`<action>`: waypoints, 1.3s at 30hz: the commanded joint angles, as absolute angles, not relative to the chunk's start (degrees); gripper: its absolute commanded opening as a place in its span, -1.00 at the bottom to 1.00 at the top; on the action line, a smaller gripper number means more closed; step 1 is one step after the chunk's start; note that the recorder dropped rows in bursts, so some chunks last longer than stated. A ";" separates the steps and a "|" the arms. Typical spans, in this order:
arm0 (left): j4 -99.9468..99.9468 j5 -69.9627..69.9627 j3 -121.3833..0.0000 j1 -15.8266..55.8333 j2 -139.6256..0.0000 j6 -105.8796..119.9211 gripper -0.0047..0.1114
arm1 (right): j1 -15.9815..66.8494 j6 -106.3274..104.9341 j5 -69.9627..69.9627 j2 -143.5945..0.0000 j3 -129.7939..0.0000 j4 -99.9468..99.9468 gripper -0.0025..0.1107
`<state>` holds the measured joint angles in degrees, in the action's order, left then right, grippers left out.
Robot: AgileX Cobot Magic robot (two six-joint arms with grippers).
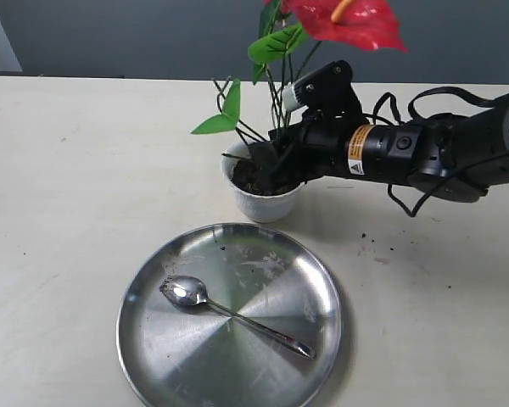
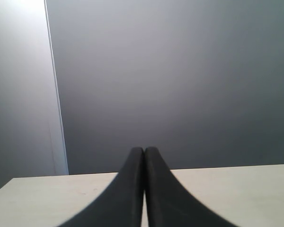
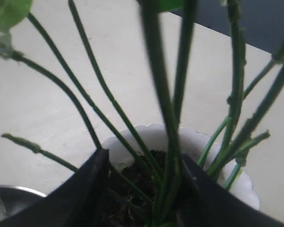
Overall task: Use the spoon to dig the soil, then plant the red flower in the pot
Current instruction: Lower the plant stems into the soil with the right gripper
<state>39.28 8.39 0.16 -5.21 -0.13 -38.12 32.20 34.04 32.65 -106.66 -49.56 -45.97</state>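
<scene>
**Item 1 – pot** [image 1: 267, 203]. White with a scalloped rim, upright on the table [image 1: 85, 170], just off the plate's 12 o'clock edge in your exterior view.

**Item 2 – soil** [image 1: 248, 176]. Dark and clumpy, filling the pot's mouth. A few loose crumbs [image 1: 375, 246] lie on the table at about 4 o'clock from the pot.

**Item 3 – flower** [image 1: 356, 24]. It stands in the pot with its thin green stems rising out of the soil. One red bloom is at the top edge of the exterior view, and green leaves spread toward 10 o'clock.

**Item 4 – spoon** [image 1: 237, 318]. It lies flat on the plate – bowl at about 10 o'clock, handle running toward 4 o'clock. Nothing grips it.

**Item 5 – plate** [image 1: 178, 356]. Round steel, at 6 o'clock from the pot, with a few specks of soil on its surface.

**Item 6 – your right gripper** [image 1: 270, 163]. It reaches in from the pot's 3 o'clock side and sits low at the rim. In its wrist view the fingers [image 3: 92, 189] stand apart on either side of the stems [image 3: 168, 118] over the soil [image 3: 132, 175] and the pot rim [image 3: 203, 144]. There is a gap on both sides, so it holds nothing.

**Item 7 – your left gripper** [image 2: 144, 150]. The fingers are pressed together with nothing between them. It is held above the table [image 2: 227, 189] and faces a grey wall [image 2: 180, 71].
</scene>
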 commanded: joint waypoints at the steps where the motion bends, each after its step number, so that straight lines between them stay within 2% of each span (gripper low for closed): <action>1: 38.87 8.62 0.00 -4.87 0.00 -38.41 -0.91 | 32.01 38.74 26.79 -106.02 -49.20 -51.02 -0.21; 9: 38.87 8.62 0.00 -4.87 0.00 -38.41 -0.91 | 32.11 42.49 23.68 -105.14 -49.20 -55.12 -0.20; 15: 38.87 8.62 0.00 -4.87 0.00 -38.41 -0.91 | 32.11 43.53 23.68 -104.91 -49.20 -55.12 0.03; 30: 38.87 8.62 0.00 -4.87 0.00 -38.41 -0.91 | 32.11 45.86 25.17 -104.91 -49.20 -56.80 0.02; 39: 38.87 8.62 0.00 -4.87 0.00 -38.41 -0.91 | 32.11 47.35 28.40 -104.91 -49.20 -69.55 0.02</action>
